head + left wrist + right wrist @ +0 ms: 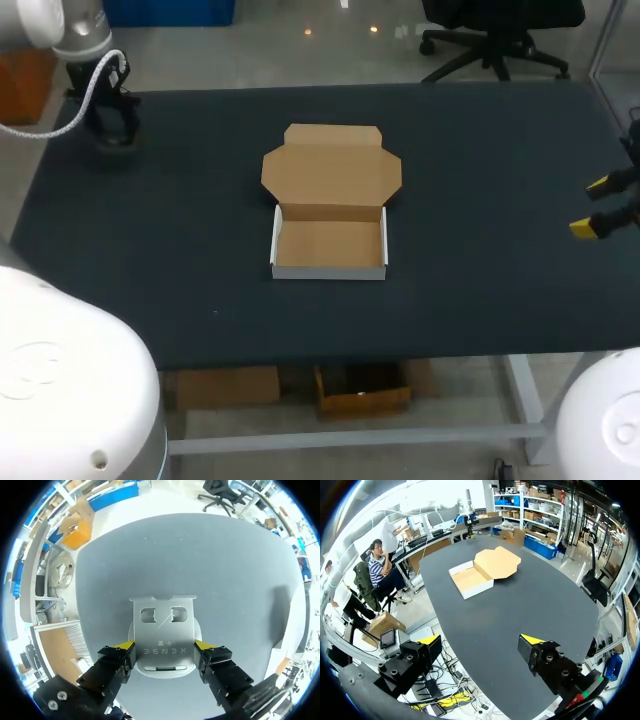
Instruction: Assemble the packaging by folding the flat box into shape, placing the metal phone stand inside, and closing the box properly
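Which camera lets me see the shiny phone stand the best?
The left wrist view: the metal phone stand fills the middle, held between the tips of the left claw. In the head view that claw hides nearly all of it. In the right wrist view it is too far off to make out.

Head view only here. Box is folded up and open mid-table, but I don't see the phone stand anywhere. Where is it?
Observer: The left wrist view has it. The metal phone stand is in the left gripper, with both yellow tips against its sides.
Operator: Which way is it facing?
Observer: Its plate, the one with two cut-outs, faces the wrist camera.
Operator: Right gripper carrying anything?
Observer: No. In the right wrist view the right gripper is open with nothing between its tips. The box is well ahead of it, lid flap laid back.
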